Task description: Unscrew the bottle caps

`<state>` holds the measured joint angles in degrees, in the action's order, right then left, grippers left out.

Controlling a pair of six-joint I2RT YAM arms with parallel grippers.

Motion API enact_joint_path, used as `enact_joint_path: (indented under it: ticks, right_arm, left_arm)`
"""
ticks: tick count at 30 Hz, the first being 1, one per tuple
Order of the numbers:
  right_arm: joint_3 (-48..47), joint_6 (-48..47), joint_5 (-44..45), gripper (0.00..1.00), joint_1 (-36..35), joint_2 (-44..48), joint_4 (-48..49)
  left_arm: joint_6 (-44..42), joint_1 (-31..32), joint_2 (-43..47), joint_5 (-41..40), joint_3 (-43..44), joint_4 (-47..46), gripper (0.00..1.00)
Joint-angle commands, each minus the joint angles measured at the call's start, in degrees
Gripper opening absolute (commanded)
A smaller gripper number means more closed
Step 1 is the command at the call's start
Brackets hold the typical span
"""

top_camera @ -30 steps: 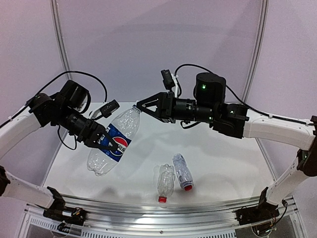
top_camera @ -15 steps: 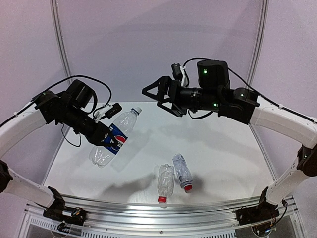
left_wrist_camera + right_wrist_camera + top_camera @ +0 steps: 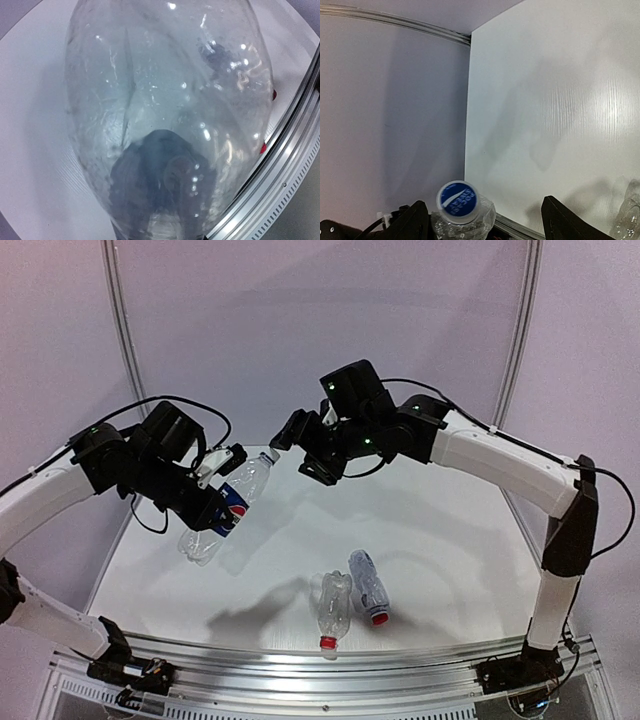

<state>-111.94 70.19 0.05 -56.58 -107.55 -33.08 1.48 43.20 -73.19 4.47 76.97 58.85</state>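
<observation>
**Q:** What do the left jaws hold, and why that way?

**A:** Left jaws: clamped shut on the labelled middle of the Pepsi bottle (image 3: 250, 477). The bottle hangs clear above the tabletop (image 3: 450, 540), with its neck aimed toward 1 o'clock. Judged purpose: to brace the body against twisting and to offer its whitish cap (image 3: 456, 200) to the other arm.

**Q:** And the right jaws?

**A:** Right jaws: spread wide, holding nothing. In the right wrist view the cap sits between the two fingers (image 3: 560, 227), nearer one than the other. As far as can be seen, it touches neither. The cap is not yet off the neck, so closing on it and turning is the likely next step.

**Q:** The other items?

**A:** Two bottles (image 3: 335, 602) lie side by side near the tabletop's 6 o'clock edge, untouched. Their red caps (image 3: 327, 642), both screwed on, point toward 6 o'clock.
</observation>
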Motion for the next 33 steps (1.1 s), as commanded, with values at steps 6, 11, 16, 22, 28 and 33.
enact_joint_path:
  ticks: [6, 11, 16, 22, 28, 33]
  right_arm:
    - [-4.0, 3.1, -4.0, 0.71, -1.3, -3.9, -1.7]
    - [-4.8, 3.0, -4.2, 0.67, -1.5, -4.9, -0.9]
    - [-5.0, 2.5, -2.6, 0.62, -1.5, -5.1, -1.4]
    - [-6.3, 1.3, -1.6, 0.44, -1.3, -6.5, -1.4]
    - [-5.1, -0.2, -1.6, 0.0, -1.3, -5.7, -1.6]
    - [3.5, -6.2, -5.4, 0.0, -1.1, 0.0, 8.0]
  left_arm:
    - [1.5, 2.3, -0.7, -5.0, 1.2, -1.7, 0.0]
    - [1.3, 2.7, -0.8, -6.3, 0.8, -1.6, 0.0]
    - [0.9, 3.1, -0.6, -6.6, 0.8, -1.7, 0.0]
    - [0.4, 3.8, -0.6, -6.8, 0.8, -1.7, 0.0]
    - [-0.3, 3.9, -0.2, -6.0, 1.1, -0.9, 0.0]
    - [-3.2, 2.0, 1.1, 6.1, 2.7, 2.3, 0.0]
